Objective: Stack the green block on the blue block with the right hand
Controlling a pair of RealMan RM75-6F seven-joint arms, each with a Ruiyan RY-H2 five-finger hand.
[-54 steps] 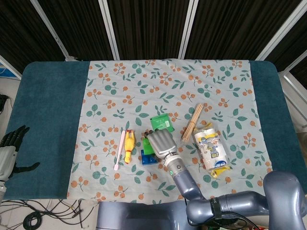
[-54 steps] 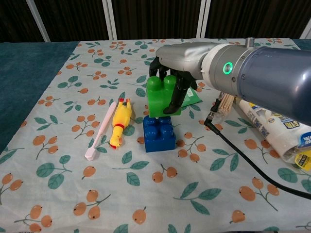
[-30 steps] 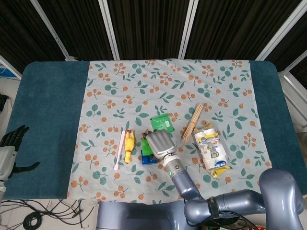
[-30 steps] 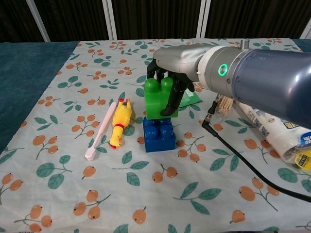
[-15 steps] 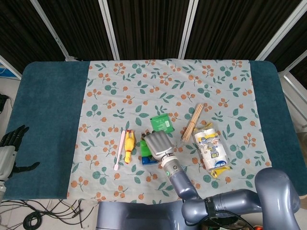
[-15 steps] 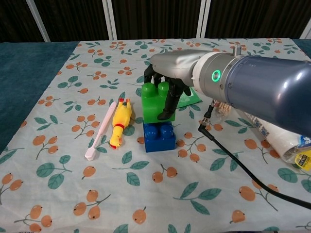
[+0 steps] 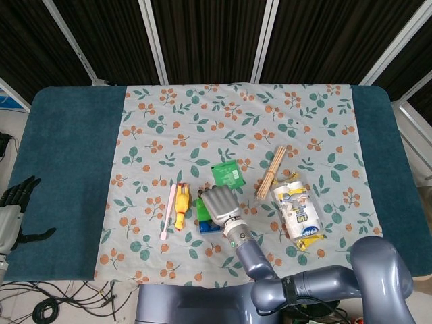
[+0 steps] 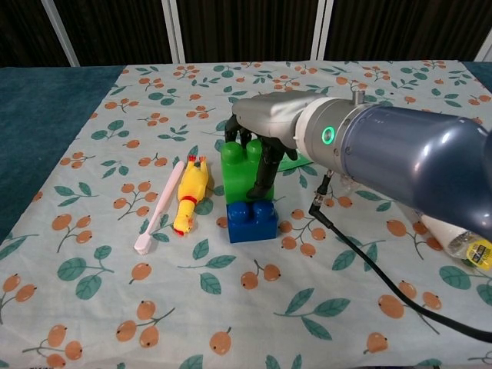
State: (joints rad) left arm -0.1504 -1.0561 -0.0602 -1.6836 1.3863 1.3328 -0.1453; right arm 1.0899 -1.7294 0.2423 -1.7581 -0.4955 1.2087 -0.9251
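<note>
One right robot hand [image 8: 265, 127] gripping green block [image 8: 237, 173] atop blue block [image 8: 250, 220], head view partly hiding both, left robot hand [image 7: 15, 206] edge-cropped, grip unclear.

Glossy plastic green block [image 8: 240, 174], blue block [image 8: 250, 219], matt printed tablecloth [image 8: 231, 307], wooden sticks [image 7: 271, 173]

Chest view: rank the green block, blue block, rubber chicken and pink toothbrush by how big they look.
1. pink toothbrush, longest
2. rubber chicken
3. green block
4. blue block

The blocks look nearly alike; the right hand hides part of the green one.
</note>
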